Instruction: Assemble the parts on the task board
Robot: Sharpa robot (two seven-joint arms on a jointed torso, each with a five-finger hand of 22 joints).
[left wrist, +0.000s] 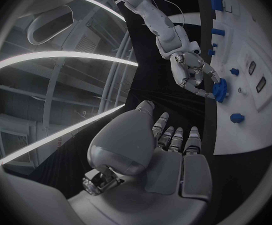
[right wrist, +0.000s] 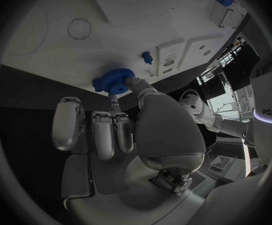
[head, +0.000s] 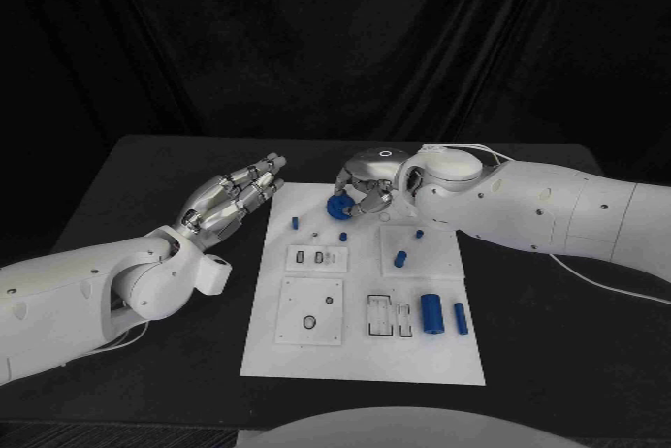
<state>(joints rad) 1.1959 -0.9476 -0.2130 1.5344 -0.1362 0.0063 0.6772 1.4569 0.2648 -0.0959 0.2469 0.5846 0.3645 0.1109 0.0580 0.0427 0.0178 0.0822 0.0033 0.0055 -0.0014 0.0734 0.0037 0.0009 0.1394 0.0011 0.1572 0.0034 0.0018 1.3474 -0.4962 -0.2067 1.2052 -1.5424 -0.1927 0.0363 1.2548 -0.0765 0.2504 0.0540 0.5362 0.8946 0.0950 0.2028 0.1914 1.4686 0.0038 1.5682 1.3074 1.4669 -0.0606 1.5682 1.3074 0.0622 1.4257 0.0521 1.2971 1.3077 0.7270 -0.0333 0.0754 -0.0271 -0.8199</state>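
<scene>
Left robot hand [head: 231, 201]: just off the task board [head: 367, 356] on its left side, over the black worktop [head: 154, 176]. Fingers straight and lying side by side, pointing toward the board's far left corner, holding nothing. Left wrist view agrees: left robot hand [left wrist: 167, 150] has fingers extended, nothing between them.

Board itself: white plate, long axis running away from the robot, lying flat mid-worktop. Parts relative to the board:
- small blue peg [head: 295, 221] standing near the far left edge
- blue gear [head: 338, 207] at the far edge, left of centre, pinched by the right robot hand
- two short blue pieces [head: 400, 259] on the raised square right of centre, both standing upright
- blue cylinder [head: 432, 312] and a thinner blue bar [head: 461, 318] side by side at the right edge, nearer half, both lying flat, long axes parallel to the board's long side

Right robot hand [head: 367, 184]: over the board's far edge, fingertips closed on the gear. Right wrist view: gear [right wrist: 112, 81] is a toothed disc sitting at the board edge (can't tell if it touches the plate), right robot hand [right wrist: 120, 130] with thumb tip against it, the other fingers curled below.

Surface: matte black worktop. Room: black curtain [head: 335, 60] behind the worktop.
</scene>
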